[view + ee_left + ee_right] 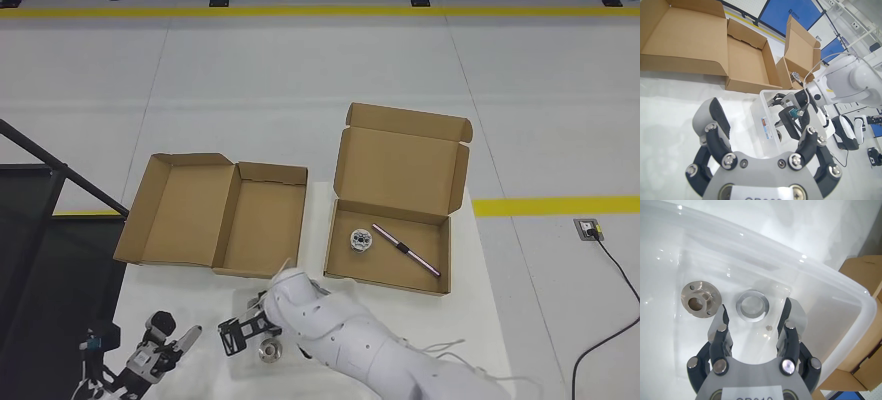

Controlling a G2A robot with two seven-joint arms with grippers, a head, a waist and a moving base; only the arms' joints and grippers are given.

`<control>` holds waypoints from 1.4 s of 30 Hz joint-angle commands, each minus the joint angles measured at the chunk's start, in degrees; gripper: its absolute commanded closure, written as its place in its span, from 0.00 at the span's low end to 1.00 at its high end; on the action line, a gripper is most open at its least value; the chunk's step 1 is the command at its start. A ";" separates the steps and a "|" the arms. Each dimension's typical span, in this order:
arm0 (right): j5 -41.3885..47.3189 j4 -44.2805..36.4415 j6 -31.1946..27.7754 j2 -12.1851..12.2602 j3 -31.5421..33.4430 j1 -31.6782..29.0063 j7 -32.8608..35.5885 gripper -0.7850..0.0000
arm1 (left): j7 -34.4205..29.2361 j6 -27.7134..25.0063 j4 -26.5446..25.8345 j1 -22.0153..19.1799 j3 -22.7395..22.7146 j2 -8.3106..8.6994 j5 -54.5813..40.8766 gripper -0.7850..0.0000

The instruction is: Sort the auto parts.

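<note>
Right arm is down inside the clear plastic bin (pixel 829 270). Right gripper (pixel 756 308) stands spread wide, nothing held. A silver ring (pixel 753 317) lies flat on the bin floor in the gap between the two fingers (pixel 726 315), close to their tips, with space showing on either side of it. I see no contact with either pad. I cannot tell how far above the bin floor the fingertips sit.

A bronze flanged bushing (pixel 703 290) lies just outside one right finger, near the ring but apart from it, bore facing up. The bin corner curves round beyond the other finger, and cardboard shows just past that wall.

Left gripper (pixel 761 107) is over the bare white desk (pixel 677 106), fingers spread wide and holding nothing. The bin lies just ahead of its fingertips, and the right arm reaches into it from the far side.

Two open cardboard boxes sit well beyond both sets of fingers. The left box (pixel 262 225) has its lid folded flat and I see no parts in its tray. The right box (pixel 390 260) has its lid standing up; in it lie a small round toothed part (pixel 361 238) and a slim rod (pixel 405 249), side by side and not touching.
</note>
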 commanded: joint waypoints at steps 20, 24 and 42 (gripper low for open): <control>-1.50 8.21 1.23 -4.75 0.69 0.42 1.07 0.53 | -0.08 0.18 0.05 -0.14 0.44 -0.02 0.53 0.00; -1.87 9.41 1.19 -5.42 0.74 0.53 0.87 0.65 | -0.06 0.14 0.14 -0.20 0.47 -0.01 0.53 0.00; -8.46 9.74 -1.29 -4.51 -0.68 1.95 -11.53 1.00 | 0.03 0.20 0.26 -0.34 0.33 0.00 0.48 0.00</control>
